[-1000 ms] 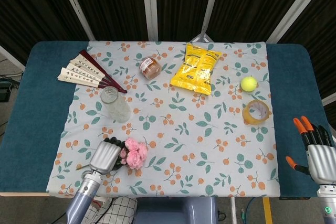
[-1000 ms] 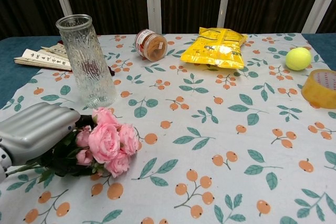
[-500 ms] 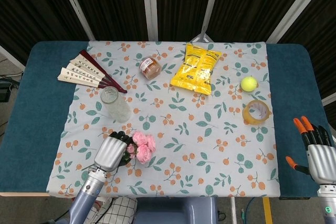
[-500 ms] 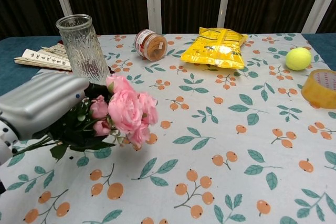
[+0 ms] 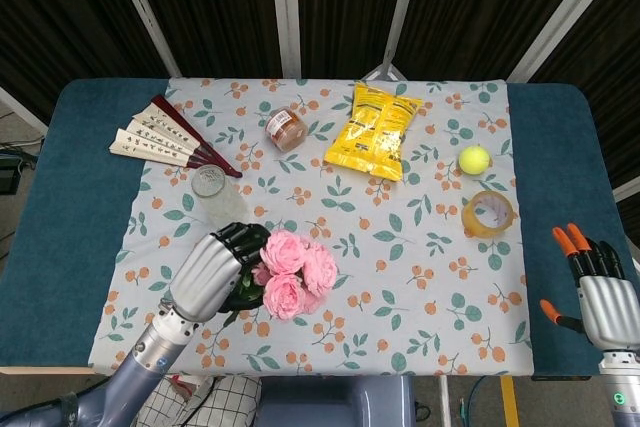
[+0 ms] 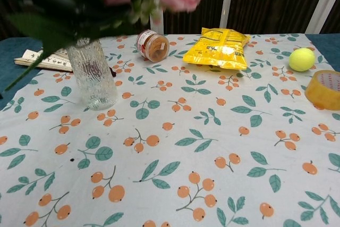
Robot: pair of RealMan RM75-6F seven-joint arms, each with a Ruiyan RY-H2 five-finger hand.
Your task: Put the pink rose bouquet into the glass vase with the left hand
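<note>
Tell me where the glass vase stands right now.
The glass vase stands upright on the table's left side, just in front of the folding fan. In the head view it sits just beyond the left hand, which holds the pink rose bouquet.

In the head view the lower right of the counter (image 5: 420, 297) lies bare. The vase (image 5: 218, 199) stands left of centre, with the fan (image 5: 170, 137) just behind it at upper left. A jar (image 5: 284, 130) and chip bag (image 5: 374, 130) crowd the upper middle. The ball (image 5: 474, 159) and tape roll (image 5: 488, 214) sit at right, seemingly apart.
</note>
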